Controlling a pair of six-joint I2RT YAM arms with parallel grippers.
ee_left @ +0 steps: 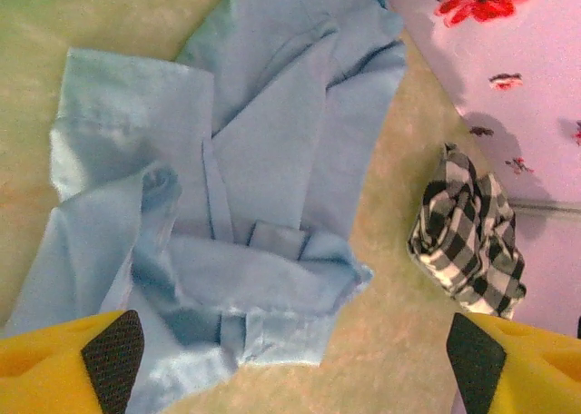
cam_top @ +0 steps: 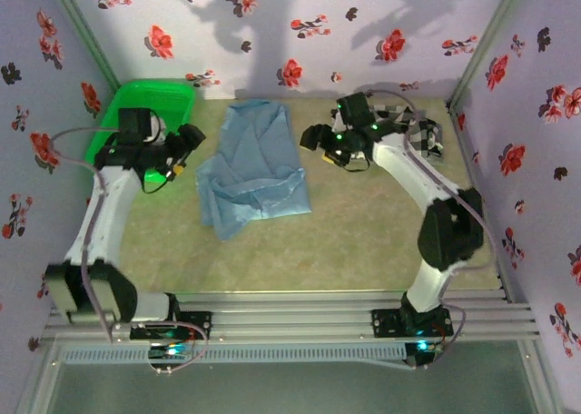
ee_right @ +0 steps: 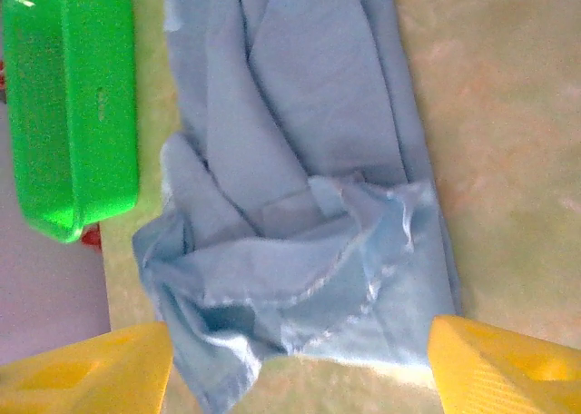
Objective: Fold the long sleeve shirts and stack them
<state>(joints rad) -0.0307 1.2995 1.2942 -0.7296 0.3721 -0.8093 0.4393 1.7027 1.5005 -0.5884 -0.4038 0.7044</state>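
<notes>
- The left jaws stand wide apart, released, with nothing gripped between them. Their yellow fingers (ee_left: 45, 373) and black pads (ee_left: 113, 355) sit at the two bottom corners of the left wrist view.
- The right jaws are also spread and released, holding nothing. In the right wrist view one yellow finger is on either side.
- The light blue shirt (ee_left: 272, 142) lies flat on the worktop (cam_top: 363, 223), just below and ahead of the left jaws. It is rumpled and partly doubled over itself, and its nearest edge is just beside the left-hand finger.
- The same shirt lies below and ahead of the right jaws, and its crumpled lower edge reaches into the gap between their fingers.
- From above, the blue shirt lies between the two sets of jaws. The left jaws are just beside its left edge and the right jaws are near its upper right corner. Whether either touches the cloth I cannot tell.
- The checked shirt (ee_left: 467, 241) is a black-and-white bundle well beyond the left jaws, past the blue shirt and against the wall (cam_top: 300, 24). It lies behind the right jaws, apart from the blue shirt.
- The green basket (ee_right: 73, 105) stands beyond the blue shirt from the right jaws. It is behind the left jaws, in the far left corner.
- The wall is lilac, printed with red and black flowers.
</notes>
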